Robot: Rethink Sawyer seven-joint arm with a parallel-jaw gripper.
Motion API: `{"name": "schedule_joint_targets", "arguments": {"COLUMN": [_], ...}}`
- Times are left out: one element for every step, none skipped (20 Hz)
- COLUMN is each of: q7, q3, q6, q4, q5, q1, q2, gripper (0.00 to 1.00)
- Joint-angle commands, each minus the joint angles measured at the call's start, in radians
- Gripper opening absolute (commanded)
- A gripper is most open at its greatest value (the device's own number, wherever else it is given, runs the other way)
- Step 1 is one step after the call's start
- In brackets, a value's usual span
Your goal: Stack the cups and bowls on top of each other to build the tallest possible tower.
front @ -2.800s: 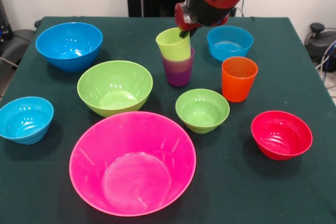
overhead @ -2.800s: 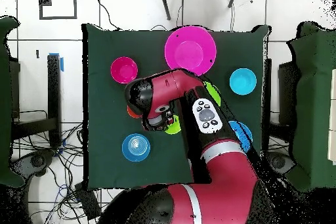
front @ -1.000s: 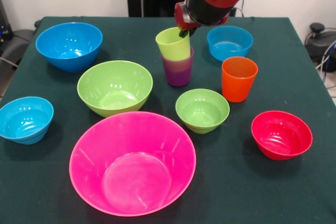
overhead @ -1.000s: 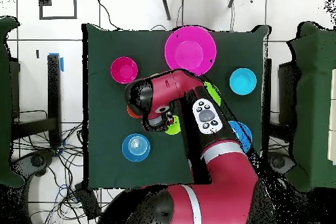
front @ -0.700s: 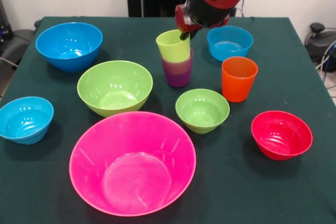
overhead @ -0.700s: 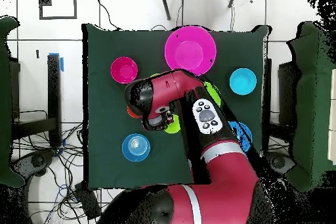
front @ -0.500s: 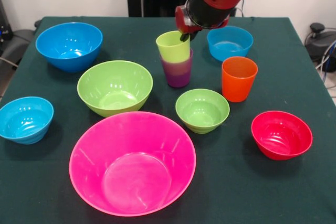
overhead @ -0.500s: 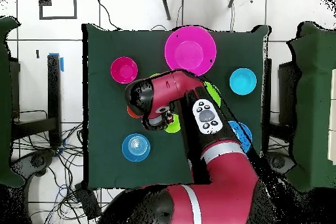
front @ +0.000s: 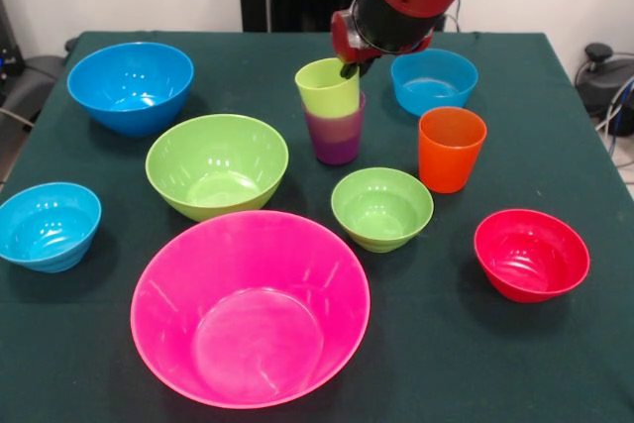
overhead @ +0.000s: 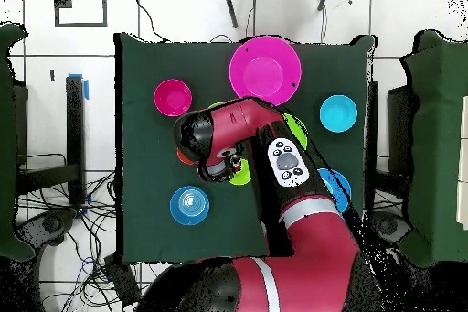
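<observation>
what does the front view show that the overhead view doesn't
Only the front view shows the lime green plastic cup nested in the translucent purple cup, the gripper at its rim, and the small green bowl. Only the overhead view shows the arm's full length hiding those cups. Both show the huge pink plastic bowl and the small red bowl.

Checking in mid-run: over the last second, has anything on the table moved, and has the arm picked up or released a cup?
The end effector has lowered slightly at the rim of the lime green cup, which remains nested, tilted, in the purple cup. Whether it has let go cannot be told. The orange cup and all seven bowls, including the huge pink bowl, have not moved.
</observation>
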Motion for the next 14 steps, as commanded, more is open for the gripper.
{"name": "schedule_joint_targets", "arguments": {"q7": [-0.055, -0.054, -0.052, -0.052, -0.051, -0.051, -0.051, -0.052, -0.051, -0.05, -0.051, -0.051, -0.05, -0.048], "q3": [-0.012, -0.012, -0.013, -0.013, -0.013, -0.013, -0.012, -0.012, -0.012, -0.013, -0.012, -0.013, -0.013, -0.014], "q6": [-0.089, -0.09, -0.091, -0.092, -0.093, -0.094, -0.094, -0.095, -0.096, -0.097, -0.098, -0.099, -0.1, -0.102], "q4": [0.03, 0.033, 0.037, 0.04, 0.039, 0.041, 0.039, 0.037, 0.034, 0.036, 0.035, 0.036, 0.036, 0.038], "q5": [-0.087, -0.086, -0.086, -0.086, -0.086, -0.086, -0.086, -0.087, -0.088, -0.087, -0.089, -0.089, -0.09, -0.089], "q1": [0.024, 0.024, 0.025, 0.024, 0.025, 0.024, 0.024, 0.025, 0.025, 0.024, 0.024, 0.025, 0.025, 0.025], "q2": [0.031, 0.028, 0.025, 0.024, 0.026, 0.026, 0.029, 0.032, 0.034, 0.033, 0.035, 0.034, 0.034, 0.032], "gripper": [0.0, 0.0, 0.0, 0.0, 0.0, 0.0, 0.0, 0.0, 0.0, 0.0, 0.0, 0.0, 0.0, 0.0]}}
